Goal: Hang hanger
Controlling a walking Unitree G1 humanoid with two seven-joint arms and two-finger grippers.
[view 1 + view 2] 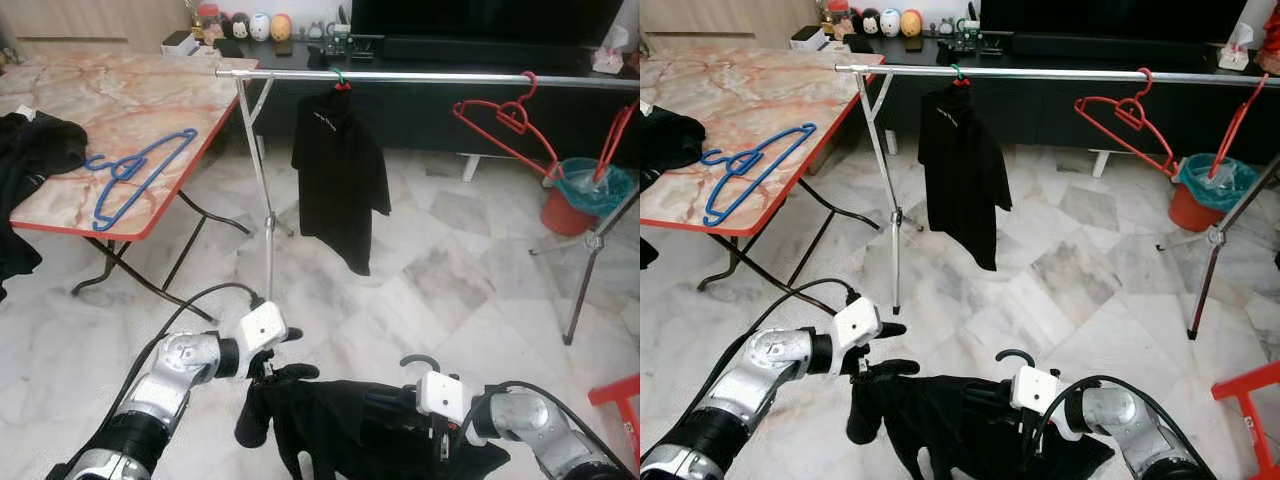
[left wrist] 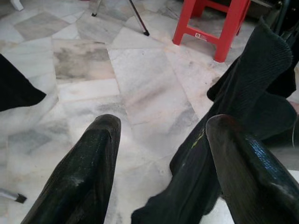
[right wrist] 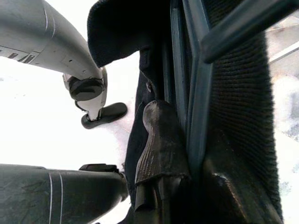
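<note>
Low in front of me a black garment (image 1: 350, 425) is draped on a dark hanger whose hook (image 1: 418, 362) sticks up. My right gripper (image 1: 440, 432) is shut on the hanger's bar (image 3: 194, 107) through the cloth. At the garment's left end my left gripper (image 1: 290, 354) is open, one finger (image 2: 243, 163) against a black sleeve (image 2: 243, 93). The silver clothes rail (image 1: 420, 76) runs across the back above, carrying a hung black shirt (image 1: 340, 180) and a red hanger (image 1: 500, 120).
A marble-top folding table (image 1: 130, 100) stands at the left with a blue hanger (image 1: 140, 175) and dark clothes (image 1: 35, 145) on it. The rail's tripod leg (image 1: 268, 220) is straight ahead. A red bucket (image 1: 575, 205) and a red stool (image 1: 620, 395) are at the right.
</note>
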